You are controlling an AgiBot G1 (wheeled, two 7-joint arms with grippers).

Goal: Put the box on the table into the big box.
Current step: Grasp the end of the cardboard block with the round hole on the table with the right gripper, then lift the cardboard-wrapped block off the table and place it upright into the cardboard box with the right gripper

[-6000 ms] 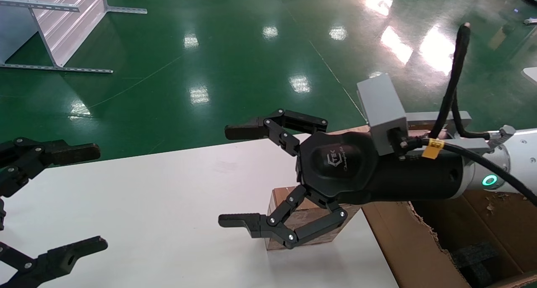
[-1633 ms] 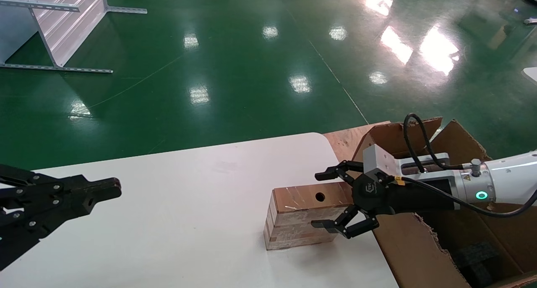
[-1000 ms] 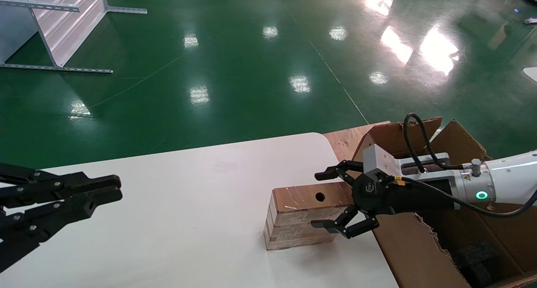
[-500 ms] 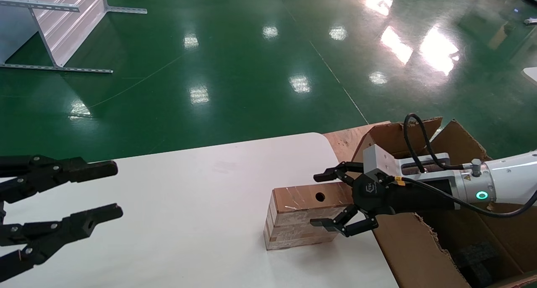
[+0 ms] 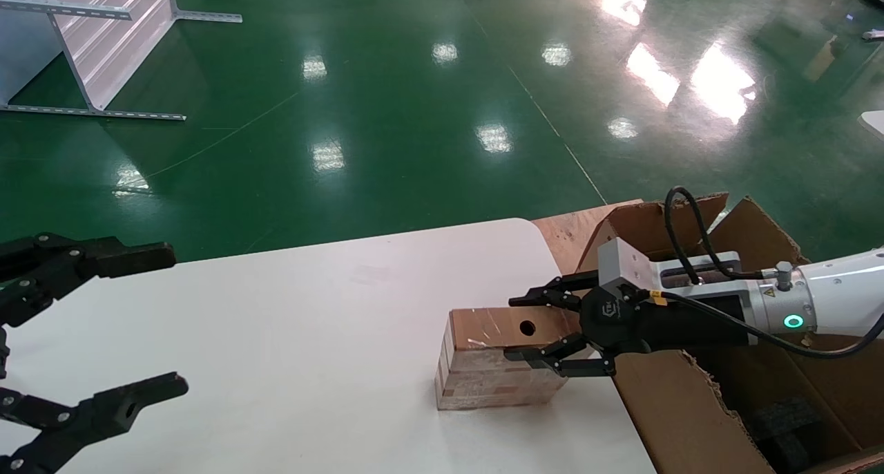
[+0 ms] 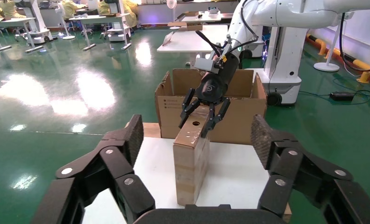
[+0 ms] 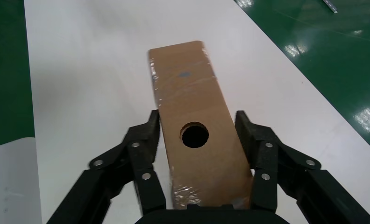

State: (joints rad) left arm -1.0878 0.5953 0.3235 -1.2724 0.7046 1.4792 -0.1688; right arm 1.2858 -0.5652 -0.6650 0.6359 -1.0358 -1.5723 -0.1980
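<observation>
The box (image 5: 483,377) stands on its long edge near the right end of the white table (image 5: 311,322), its narrow top face with the round hole upward. My right gripper (image 5: 510,327) reaches in from the right at the box's holed end. In the right wrist view its fingers (image 7: 148,140) straddle both broad sides of the box (image 7: 192,93), not yet shut on it. The big box (image 5: 690,419), a torn brown carton, stands just right of the table. My left gripper (image 5: 173,320) hangs open over the table's left end, facing the box (image 6: 190,154) from a distance.
Black foam blocks (image 5: 780,419) lie inside the carton. A brown board (image 5: 566,229) shows beside the table's far right corner. A metal frame (image 5: 103,45) stands on the green floor at far left. Another white robot (image 6: 286,46) stands behind the carton in the left wrist view.
The right gripper's fingers are closing in from a wide straddle toward the box's sides. The left gripper has gone from nearly shut to partly open and drawn back slightly left.
</observation>
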